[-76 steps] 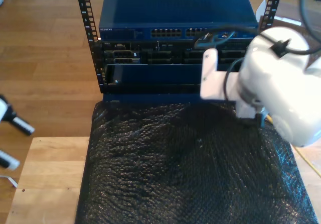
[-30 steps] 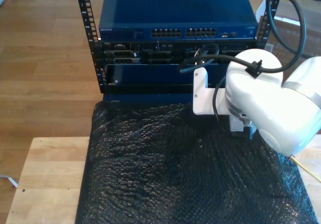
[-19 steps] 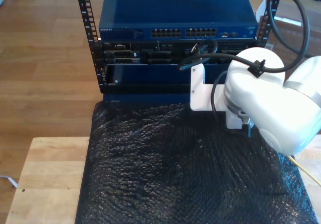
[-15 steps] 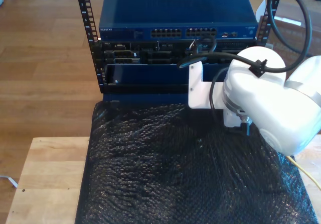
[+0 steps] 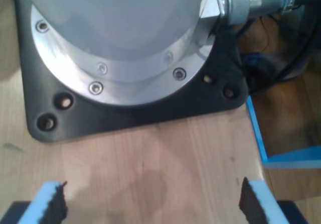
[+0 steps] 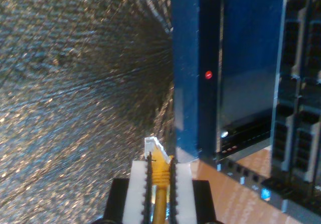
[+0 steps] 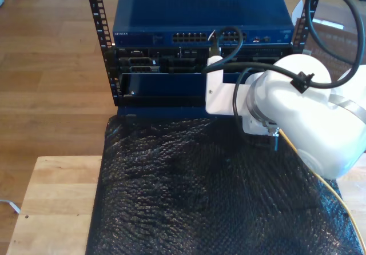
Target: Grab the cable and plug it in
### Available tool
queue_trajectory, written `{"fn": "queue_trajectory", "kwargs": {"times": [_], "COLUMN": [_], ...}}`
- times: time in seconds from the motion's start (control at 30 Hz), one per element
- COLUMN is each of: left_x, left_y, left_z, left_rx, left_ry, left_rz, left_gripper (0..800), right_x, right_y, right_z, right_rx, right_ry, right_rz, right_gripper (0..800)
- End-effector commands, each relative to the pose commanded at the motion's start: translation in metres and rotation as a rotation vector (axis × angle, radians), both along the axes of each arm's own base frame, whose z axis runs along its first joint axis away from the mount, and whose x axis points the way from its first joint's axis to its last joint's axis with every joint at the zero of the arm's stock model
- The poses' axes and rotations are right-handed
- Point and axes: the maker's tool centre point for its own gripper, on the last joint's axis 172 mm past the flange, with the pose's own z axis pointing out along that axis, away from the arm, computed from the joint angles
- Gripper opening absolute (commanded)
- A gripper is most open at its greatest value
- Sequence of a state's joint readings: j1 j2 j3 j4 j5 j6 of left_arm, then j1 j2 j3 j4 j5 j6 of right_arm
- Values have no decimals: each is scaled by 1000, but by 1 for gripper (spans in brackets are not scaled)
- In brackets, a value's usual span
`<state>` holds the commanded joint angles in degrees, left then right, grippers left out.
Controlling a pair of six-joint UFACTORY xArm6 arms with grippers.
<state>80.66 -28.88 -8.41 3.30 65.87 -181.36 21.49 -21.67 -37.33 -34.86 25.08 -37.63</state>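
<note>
My second gripper [image 6: 159, 170], jaws clamped on the cable [image 6: 160, 184], points its clear plug toward the blue rack [image 6: 241, 68] for insertion; my first gripper [image 5: 150, 204] waits wide open, empty.

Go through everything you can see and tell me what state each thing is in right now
my second gripper: shut on the cable
cable: held, clear plug forward, not yet plugged in
my first gripper: open, holding nothing
red light: lit
black bubble wrap: spread flat on the wooden table
</note>
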Motion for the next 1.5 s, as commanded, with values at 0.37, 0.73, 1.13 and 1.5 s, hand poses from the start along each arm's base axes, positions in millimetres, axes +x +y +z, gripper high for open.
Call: {"fn": "queue_trajectory", "kwargs": {"times": [0.37,0.73,1.13,1.5], "left_x": [1,1,1,1], "left_y": [0,0,0,0], "left_z": [-12,-12,-12,-12], "left_rx": [28,28,28,28], "left_ry": [-9,-9,-9,-9], "left_rz": [3,2,2,2], "left_gripper": [800,800,800,800], "right_x": [6,-12,-14,-6], "right_y": [12,2,12,2], "right_z": [3,-6,0,-23], "right_rx": [34,19,-156,-142], "right_ry": [-94,-98,-176,-133], "right_rz": [69,84,261,242], "right_gripper": [1,1,1,1]}}
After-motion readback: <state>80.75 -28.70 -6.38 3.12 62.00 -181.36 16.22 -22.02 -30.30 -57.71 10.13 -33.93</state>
